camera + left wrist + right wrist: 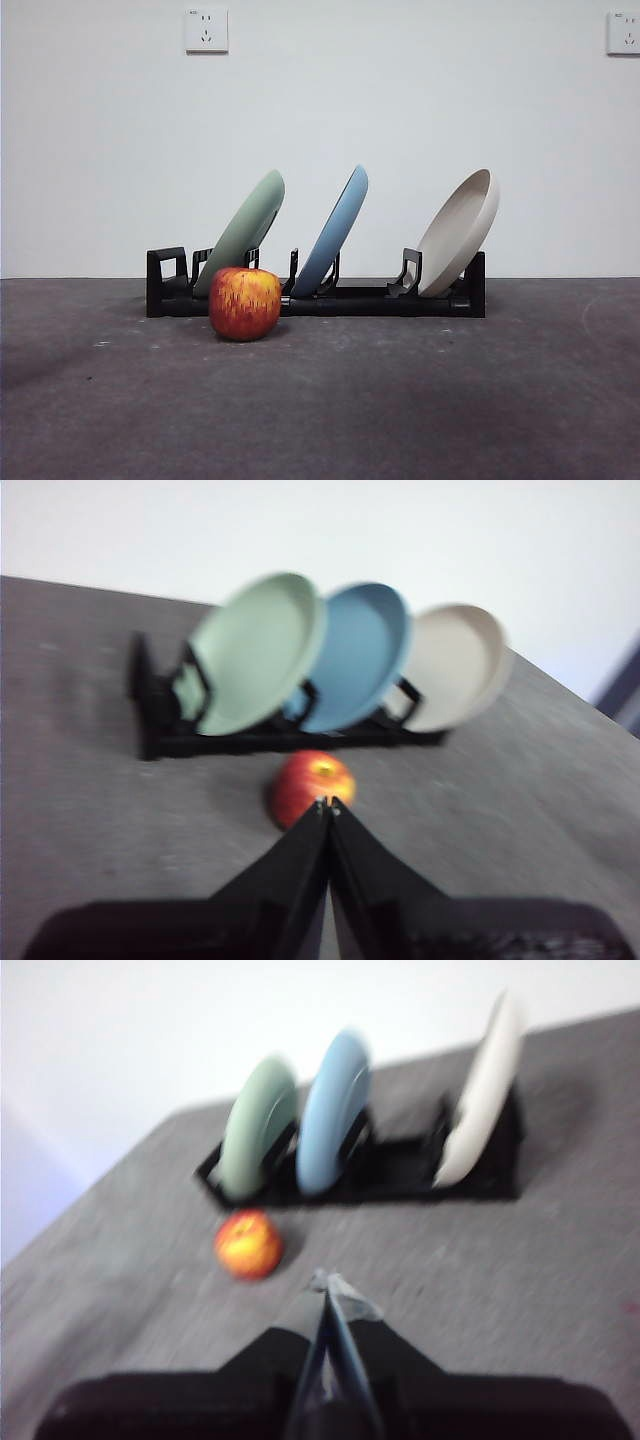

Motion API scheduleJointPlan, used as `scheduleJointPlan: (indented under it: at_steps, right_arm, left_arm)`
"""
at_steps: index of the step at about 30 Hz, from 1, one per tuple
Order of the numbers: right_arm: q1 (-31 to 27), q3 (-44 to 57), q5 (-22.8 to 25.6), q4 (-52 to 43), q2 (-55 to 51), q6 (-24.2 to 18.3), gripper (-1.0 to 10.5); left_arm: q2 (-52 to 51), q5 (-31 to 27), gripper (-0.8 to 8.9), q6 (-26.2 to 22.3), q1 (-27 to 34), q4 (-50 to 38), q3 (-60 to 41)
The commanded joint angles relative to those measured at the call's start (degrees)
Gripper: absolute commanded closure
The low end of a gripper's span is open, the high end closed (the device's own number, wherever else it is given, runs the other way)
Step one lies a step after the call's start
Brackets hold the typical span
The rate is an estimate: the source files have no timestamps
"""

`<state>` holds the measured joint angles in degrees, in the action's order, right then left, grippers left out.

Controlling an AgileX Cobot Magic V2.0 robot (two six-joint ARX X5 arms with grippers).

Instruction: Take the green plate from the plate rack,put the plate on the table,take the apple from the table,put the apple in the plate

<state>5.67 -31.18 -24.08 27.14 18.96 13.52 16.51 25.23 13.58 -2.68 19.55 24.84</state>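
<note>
We see the apple (245, 303) hide the green plate's (243, 232) foot and part of the plate rack (316, 291) in the front view. Both wrist views are blurred, softening the right hand (330, 1295) tips.

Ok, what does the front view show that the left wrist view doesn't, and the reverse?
Only the front view shows the two white wall sockets and the plates edge-on. Only the left wrist view shows the left gripper, shut, and the plates' open faces. Both show the round red apple on the dark grey table before the long black plate rack, which holds the pale sage-green plate, the light blue plate and the beige plate.
</note>
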Motion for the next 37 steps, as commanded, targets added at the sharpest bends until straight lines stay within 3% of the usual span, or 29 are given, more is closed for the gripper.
scheduleJointPlan:
  at_steps: [1,10,14,24,26,29,31,37]
  right_arm:
    - [0.1,-5.7,-3.8,6.3,5.6,-6.9,9.6]
    - [0.2,-18.8,-15.0,22.8,19.1,-20.9,9.6]
    - [0.8,-21.8,-16.1,29.7,22.0,-26.5,9.6]
    - [1.6,-22.6,-16.3,31.7,22.6,-27.7,9.3]
    - [1.6,-22.6,-16.3,31.7,22.6,-27.5,8.0]
    - [1.6,-22.6,-16.3,31.6,22.6,-26.3,4.2]
    - [1.6,-22.6,-16.3,31.6,22.6,-25.4,2.8]
    - [1.6,-22.6,-16.3,31.7,22.6,-24.9,2.9]
  left_arm:
    - [4.0,5.3,8.21,-5.0,0.2,3.1,4.2]
    - [13.7,15.2,8.21,-15.3,0.1,16.6,15.4]
    - [15.8,17.6,8.21,-19.2,0.0,23.1,18.8]
    - [16.1,16.9,7.97,-20.8,0.0,27.3,20.2]
    - [16.1,16.9,6.24,-20.7,0.0,27.3,20.2]
    - [16.1,16.9,3.04,-20.7,0.0,27.3,20.2]
    - [16.1,16.9,2.79,-20.7,0.0,27.3,20.2]
    - [16.1,16.8,2.79,-20.7,0.0,27.3,20.2]
